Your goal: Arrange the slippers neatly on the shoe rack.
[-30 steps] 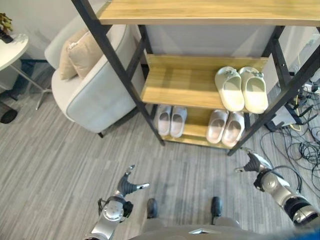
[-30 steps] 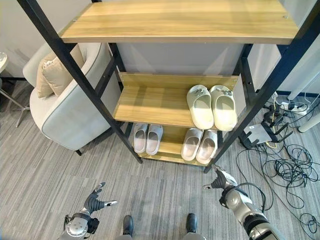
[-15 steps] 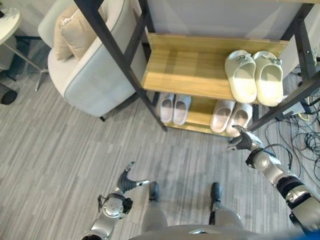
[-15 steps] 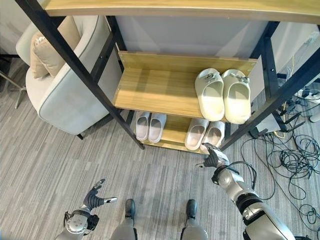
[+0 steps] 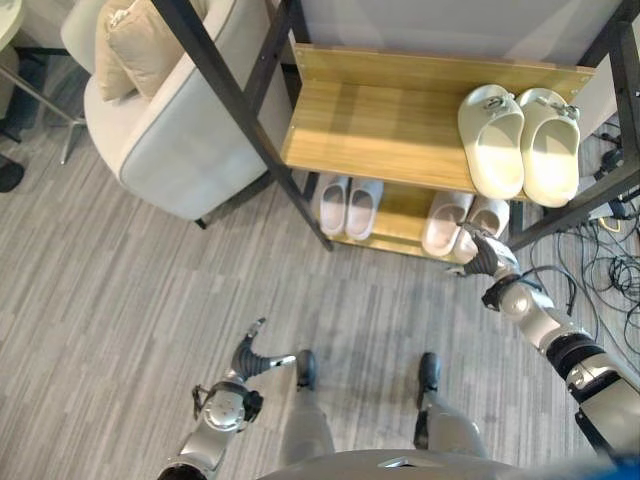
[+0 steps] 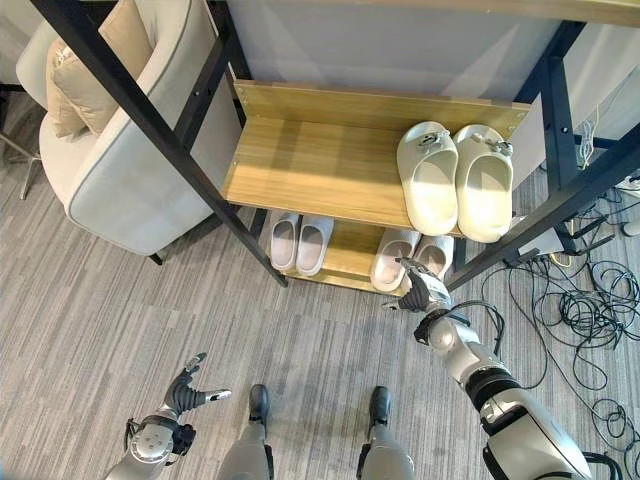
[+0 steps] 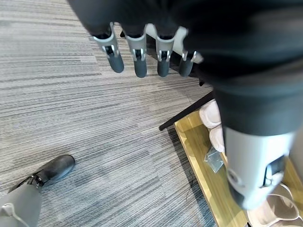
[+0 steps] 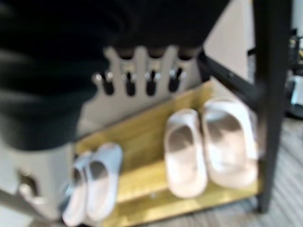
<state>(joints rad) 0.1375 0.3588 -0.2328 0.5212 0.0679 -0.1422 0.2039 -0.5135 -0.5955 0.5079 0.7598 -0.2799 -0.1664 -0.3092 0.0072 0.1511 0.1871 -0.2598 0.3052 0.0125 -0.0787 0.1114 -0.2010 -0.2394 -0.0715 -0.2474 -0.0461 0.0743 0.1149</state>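
Your right robot hand (image 6: 424, 292), fingers apart and empty, sits just in front of the pink slippers (image 6: 407, 259) on the bottom shelf (image 6: 345, 255) — toes pointing inward; left robot hand (image 6: 187, 391) open, well away.

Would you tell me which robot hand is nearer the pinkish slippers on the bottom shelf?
Right. The right robot hand hovers just before the pinkish slippers; the left robot hand hangs low over the floor, far away.

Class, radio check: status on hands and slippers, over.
Right hand open, at pink slippers on bottom shelf. Left hand open, low, idle. Nothing blocking.
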